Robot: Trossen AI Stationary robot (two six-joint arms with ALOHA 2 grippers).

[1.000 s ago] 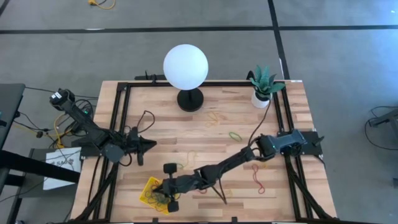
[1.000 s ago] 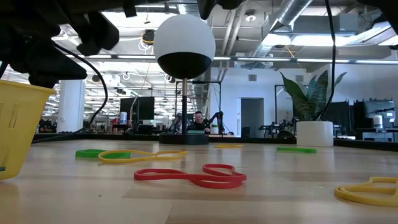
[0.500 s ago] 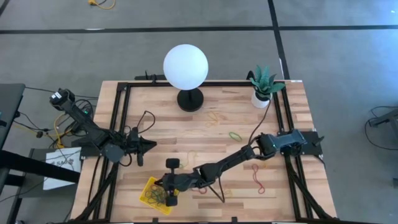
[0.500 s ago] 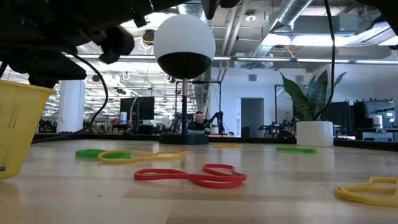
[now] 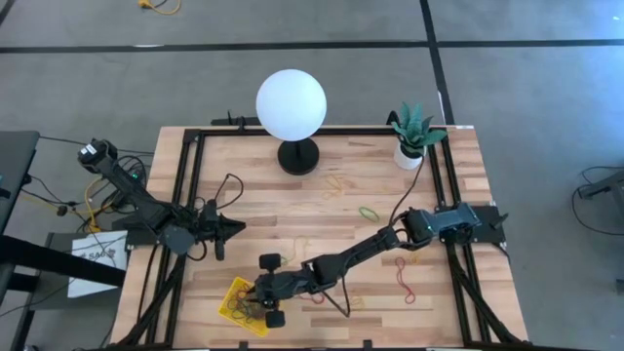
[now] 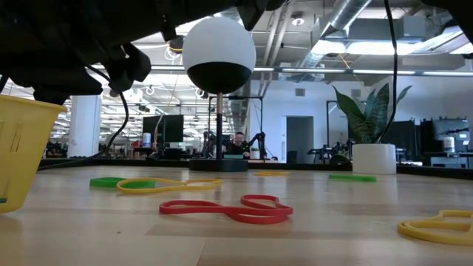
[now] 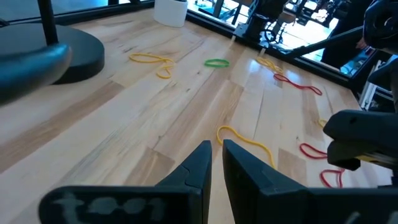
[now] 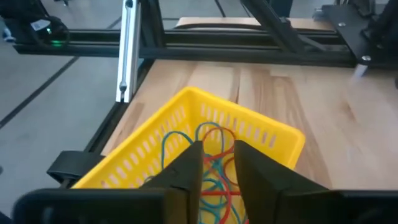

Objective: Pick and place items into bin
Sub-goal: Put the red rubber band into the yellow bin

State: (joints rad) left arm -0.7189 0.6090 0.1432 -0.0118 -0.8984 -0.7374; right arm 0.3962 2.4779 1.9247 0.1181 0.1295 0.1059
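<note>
The yellow bin (image 5: 232,293) sits near the table's near edge, left of the middle, with several red, green and yellow bands (image 8: 214,140) lying in it. My right gripper (image 5: 255,298) hovers over the bin, fingers a little apart (image 8: 217,167), nothing seen between them. Loose bands lie flat on the wood: yellow (image 5: 334,185), green (image 5: 369,212), red (image 5: 405,278); the low view shows a red one (image 6: 229,209) and a yellow one (image 6: 166,184). My left gripper (image 5: 235,228) waits shut at the table's left side (image 7: 216,163).
A globe lamp (image 5: 291,105) stands on its black base at the far middle. A potted plant (image 5: 411,141) stands at the far right corner. A black frame (image 5: 190,185) runs round the table. Black cables trail by both arms. Bare wood lies between the arms.
My right gripper has stayed over the bin, sinking slightly toward it while its wrist turned a little. The bands on the table and the left arm have kept still.
</note>
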